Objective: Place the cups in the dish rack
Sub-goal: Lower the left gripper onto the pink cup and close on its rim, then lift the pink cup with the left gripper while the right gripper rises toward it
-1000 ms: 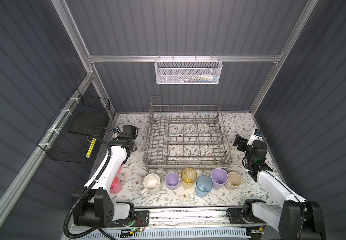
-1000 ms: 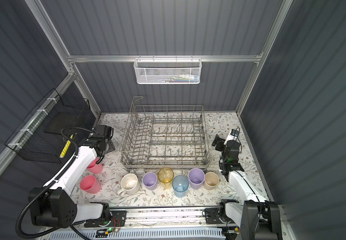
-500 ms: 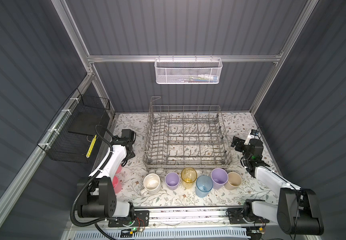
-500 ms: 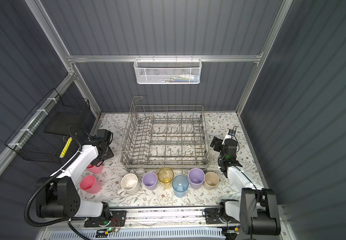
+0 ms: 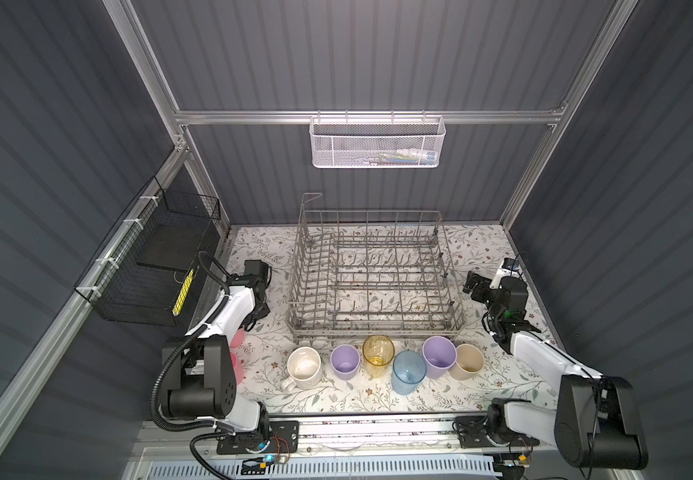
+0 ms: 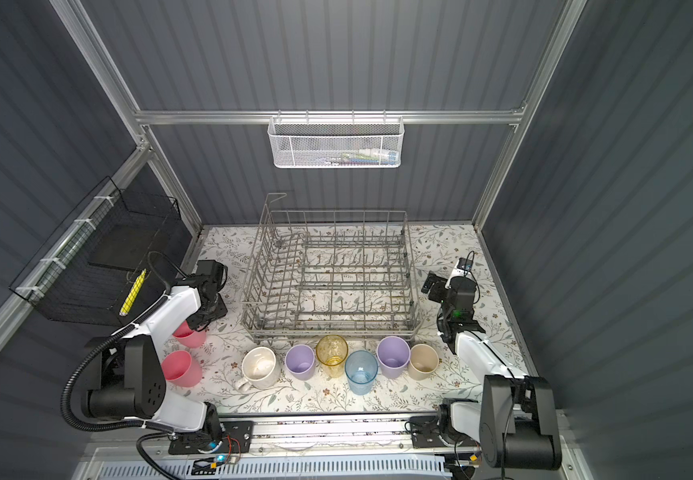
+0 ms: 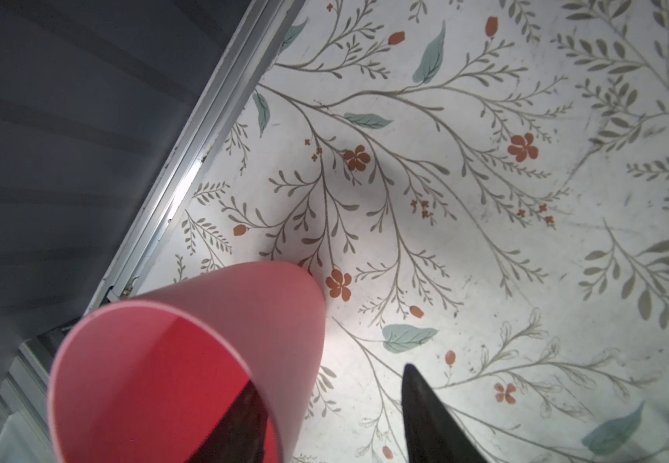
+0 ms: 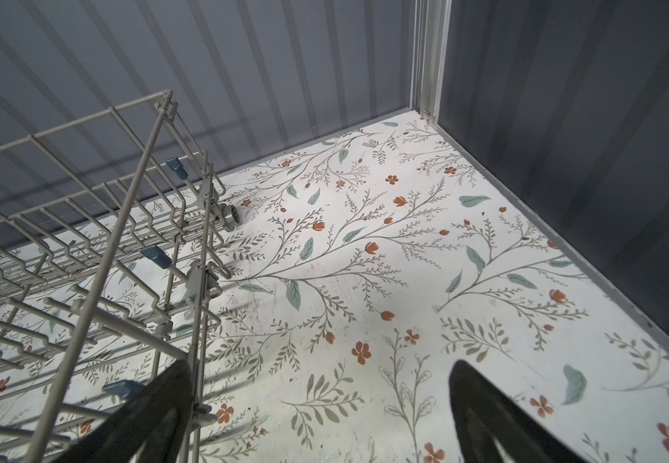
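My left gripper (image 7: 330, 381) is open and straddles the rim of a pink cup (image 7: 188, 360). One finger is inside the cup; the other stands outside, with a gap to the wall. In both top views this cup (image 6: 189, 336) is half hidden under the left arm, with a second pink cup (image 6: 181, 368) nearer. The grey wire dish rack (image 5: 378, 332) holds nothing. Before it stand a cream mug (image 5: 304, 365), two lilac cups (image 5: 345, 360), yellow (image 5: 378, 351) and blue (image 5: 408, 372) tumblers and a beige cup (image 5: 467, 360). My right gripper (image 8: 320, 373) hangs open beside the rack (image 8: 205, 188).
A black wire basket (image 5: 149, 270) hangs on the left wall above the left arm. On the back wall hangs a white mesh basket (image 5: 378, 145). The floral mat (image 8: 364, 260) runs to the right wall, and the side walls stand close to both arms.
The left arm has folded down over the pink cup and its jaws have narrowed around the rim. The right arm has sunk slightly, its gripper still wide open.
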Controlling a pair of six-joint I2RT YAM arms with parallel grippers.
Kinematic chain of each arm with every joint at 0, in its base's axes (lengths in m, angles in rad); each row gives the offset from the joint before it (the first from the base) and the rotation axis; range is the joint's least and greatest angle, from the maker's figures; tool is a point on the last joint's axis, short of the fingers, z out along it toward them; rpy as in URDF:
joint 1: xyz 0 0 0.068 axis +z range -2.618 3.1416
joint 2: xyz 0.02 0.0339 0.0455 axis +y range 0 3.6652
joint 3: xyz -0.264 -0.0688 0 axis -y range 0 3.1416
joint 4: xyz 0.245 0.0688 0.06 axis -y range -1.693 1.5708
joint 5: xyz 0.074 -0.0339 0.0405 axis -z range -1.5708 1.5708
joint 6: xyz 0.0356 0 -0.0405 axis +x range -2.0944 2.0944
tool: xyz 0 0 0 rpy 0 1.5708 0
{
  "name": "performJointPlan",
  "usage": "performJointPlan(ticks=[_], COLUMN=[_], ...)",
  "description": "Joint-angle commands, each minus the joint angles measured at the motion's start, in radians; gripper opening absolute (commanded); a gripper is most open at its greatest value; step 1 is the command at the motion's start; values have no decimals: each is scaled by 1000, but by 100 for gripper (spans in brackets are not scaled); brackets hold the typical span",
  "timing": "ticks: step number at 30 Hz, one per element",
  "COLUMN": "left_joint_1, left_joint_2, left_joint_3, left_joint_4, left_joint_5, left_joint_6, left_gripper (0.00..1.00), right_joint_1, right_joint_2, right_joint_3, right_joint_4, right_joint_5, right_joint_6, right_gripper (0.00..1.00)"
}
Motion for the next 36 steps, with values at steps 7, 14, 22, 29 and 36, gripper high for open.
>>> performJointPlan(ticks=[7,14,22,29,36], left_joint_1=[10,10,10,9,9], left_joint_2=[6,-21,-110,-180,-270], left_joint_3=[-17,25,144,245,313], left_joint_4=[5,0,-3,30,164], left_joint_5=[11,62,176,283,401], left_joint_6=[-1,23,55,55,55], left_gripper=[10,0,0,0,0], right_joint_1=[-4,-4,-3,-4,-4], right_joint_2=[22,21,3,-24,-79], right_joint_3=[33,41,47,44,28], right_joint_4=[-15,-29,-40,-43,-24], right_joint_5=[2,-5,-21,-43,-56], right_joint_6=[3,12,21,33,47], right_gripper=[99,99,99,99,99])
